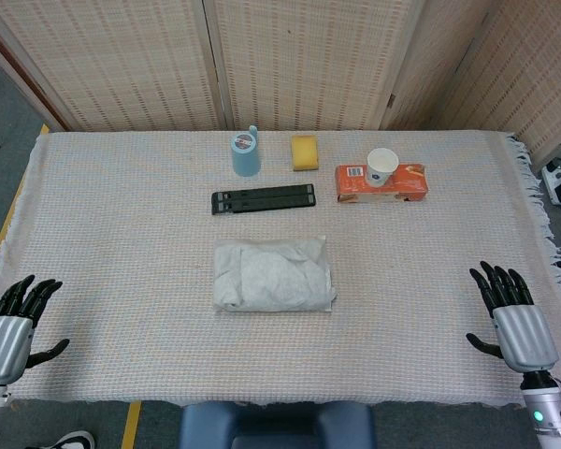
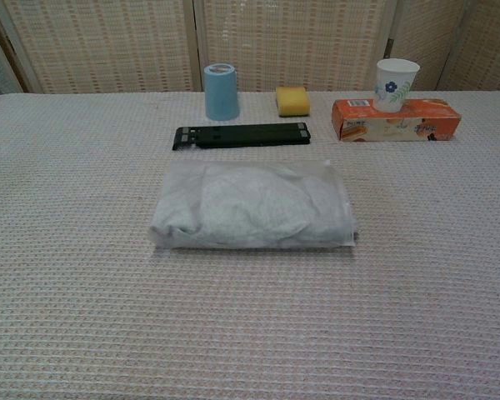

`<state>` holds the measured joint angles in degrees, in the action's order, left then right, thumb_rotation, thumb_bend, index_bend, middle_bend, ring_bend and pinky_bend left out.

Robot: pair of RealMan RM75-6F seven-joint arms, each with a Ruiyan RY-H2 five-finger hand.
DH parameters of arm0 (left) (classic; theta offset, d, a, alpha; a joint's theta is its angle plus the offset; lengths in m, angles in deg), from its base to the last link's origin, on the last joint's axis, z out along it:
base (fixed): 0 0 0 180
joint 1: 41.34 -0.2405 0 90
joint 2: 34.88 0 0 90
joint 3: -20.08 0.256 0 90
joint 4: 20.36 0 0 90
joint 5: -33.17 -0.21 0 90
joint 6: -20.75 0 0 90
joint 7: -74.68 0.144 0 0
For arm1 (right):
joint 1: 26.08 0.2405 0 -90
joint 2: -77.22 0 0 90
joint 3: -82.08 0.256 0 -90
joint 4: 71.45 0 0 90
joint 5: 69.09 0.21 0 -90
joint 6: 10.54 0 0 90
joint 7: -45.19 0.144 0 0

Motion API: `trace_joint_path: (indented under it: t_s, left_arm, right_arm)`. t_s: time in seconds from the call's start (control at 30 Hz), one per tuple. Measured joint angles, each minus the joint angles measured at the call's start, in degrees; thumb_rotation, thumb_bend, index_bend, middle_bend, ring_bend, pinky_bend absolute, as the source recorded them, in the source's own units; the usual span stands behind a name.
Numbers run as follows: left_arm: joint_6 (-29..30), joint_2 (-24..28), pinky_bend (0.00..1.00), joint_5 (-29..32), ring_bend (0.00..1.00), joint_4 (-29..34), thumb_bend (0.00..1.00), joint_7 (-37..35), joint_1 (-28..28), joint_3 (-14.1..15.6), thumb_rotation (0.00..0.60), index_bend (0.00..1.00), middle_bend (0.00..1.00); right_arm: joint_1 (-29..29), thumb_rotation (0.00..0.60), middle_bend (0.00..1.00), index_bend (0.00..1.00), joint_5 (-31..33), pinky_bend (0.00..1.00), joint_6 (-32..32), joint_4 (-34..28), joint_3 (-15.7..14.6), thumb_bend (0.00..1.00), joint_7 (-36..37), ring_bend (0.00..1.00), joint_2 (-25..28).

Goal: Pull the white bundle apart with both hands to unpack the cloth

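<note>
The white bundle [image 1: 273, 275] lies flat near the middle of the table, a soft cloth wrapped in clear film; in the chest view the white bundle [image 2: 252, 206] fills the centre. My left hand [image 1: 11, 323] hovers at the table's front left corner, fingers spread, holding nothing. My right hand [image 1: 512, 313] is at the front right edge, fingers also spread and empty. Both hands are far from the bundle and neither shows in the chest view.
Behind the bundle lies a black flat bar [image 1: 263, 199]. Further back stand a blue mug [image 1: 245, 153], a yellow sponge [image 1: 305, 152], and an orange box [image 1: 381, 182] with a paper cup [image 1: 381, 166] on it. A woven cloth [image 1: 122, 234] covers the table.
</note>
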<state>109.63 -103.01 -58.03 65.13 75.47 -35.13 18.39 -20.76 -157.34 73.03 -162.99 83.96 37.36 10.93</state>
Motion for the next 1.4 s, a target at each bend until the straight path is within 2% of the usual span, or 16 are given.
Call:
trace_joint_path:
  t_s: [0.17, 0.27, 0.33, 0.4, 0.5, 0.6, 0.77, 0.83, 0.9, 0.97, 1.17, 1.4]
  left_arm:
    - [-0.4, 0.1, 0.16, -0.4, 0.08, 0.6, 0.16, 0.5, 0.0, 0.5, 0.600, 0.19, 0.19]
    - [-0.4, 0.2, 0.22, -1.6, 0.09, 1.0, 0.16, 0.1, 0.1, 1.0, 0.600, 0.19, 0.20]
    - [-0.2, 0.0, 0.29, -3.0, 0.13, 1.1, 0.16, -0.5, 0.3, 1.5, 0.600, 0.20, 0.24]
    - [-0.2, -0.3, 0.38, -4.7, 0.23, 1.0, 0.16, -1.1, 0.5, 2.1, 0.600, 0.23, 0.34]
    - [0.0, -2.0, 0.60, -8.3, 0.48, 0.0, 0.16, -2.1, 1.3, 3.1, 0.600, 0.24, 0.58]
    - [0.0, -5.7, 0.76, -12.6, 0.68, -2.5, 0.16, -2.2, 2.4, 4.3, 0.600, 0.26, 0.78]
    - [0.0, -14.6, 0.84, -18.0, 0.81, -8.9, 0.17, -1.6, 4.7, 5.2, 0.600, 0.32, 0.94]
    - [-0.3, -18.8, 0.91, -19.3, 0.90, -12.6, 0.18, -1.0, 5.9, 5.4, 0.600, 0.32, 0.99]
    - [-1.2, -22.1, 0.98, -20.0, 0.97, -15.1, 0.18, -0.5, 7.1, 5.4, 0.600, 0.35, 1.00]
    - [-2.6, -25.4, 1.00, -20.0, 1.00, -16.5, 0.19, 0.0, 8.6, 4.9, 0.600, 0.38, 1.00]
    - [-7.2, -31.9, 1.00, -17.4, 1.00, -18.7, 0.21, 2.7, 12.3, 2.2, 0.600, 0.40, 1.00]
    - [-9.0, -38.3, 1.00, -13.8, 1.00, -24.7, 0.26, 4.7, 15.7, -1.5, 0.600, 0.41, 1.00]
  right_arm:
    - [0.0, 0.600, 0.00, 0.00, -0.1, 0.00, 0.1, 0.0, -0.1, 0.05, 0.2, 0.00, 0.1]
    - [-0.3, 0.600, 0.00, 0.00, -0.2, 0.00, 0.5, -0.1, -0.1, 0.05, 0.5, 0.00, 0.4]
    - [-0.5, 0.600, 0.00, 0.00, -0.3, 0.00, 0.9, -0.1, -0.2, 0.05, 0.6, 0.00, 0.6]
    - [-0.8, 0.600, 0.00, 0.00, -0.4, 0.00, 1.4, -0.2, -0.2, 0.05, 0.6, 0.00, 0.7]
    - [-1.1, 0.600, 0.00, 0.00, -0.3, 0.00, 1.8, -0.2, -0.1, 0.05, 0.3, 0.00, 0.7]
    - [-1.1, 0.600, 0.00, 0.00, 0.0, 0.00, 1.6, -0.2, -0.1, 0.05, -0.1, 0.00, 0.5]
    - [-0.7, 0.600, 0.00, 0.00, 0.0, 0.00, 1.2, -0.4, 0.1, 0.05, 0.4, 0.00, 0.5]
    - [-0.7, 0.600, 0.00, 0.00, -0.2, 0.00, 1.4, -0.5, 0.2, 0.05, 1.0, 0.00, 0.8]
    - [-0.8, 0.600, 0.00, 0.00, -0.3, 0.00, 1.8, -0.4, 0.3, 0.05, 1.4, 0.00, 1.0]
    - [-0.9, 0.600, 0.00, 0.00, -0.2, 0.00, 1.8, -0.4, 0.3, 0.05, 1.4, 0.00, 1.0]
    - [-0.2, 0.600, 0.00, 0.00, 1.1, 0.00, -0.3, -0.2, 0.5, 0.05, 0.7, 0.00, 0.8]
    - [0.3, 0.600, 0.00, 0.00, 2.4, 0.00, -1.6, -0.3, 0.8, 0.05, -0.4, 0.00, 0.4]
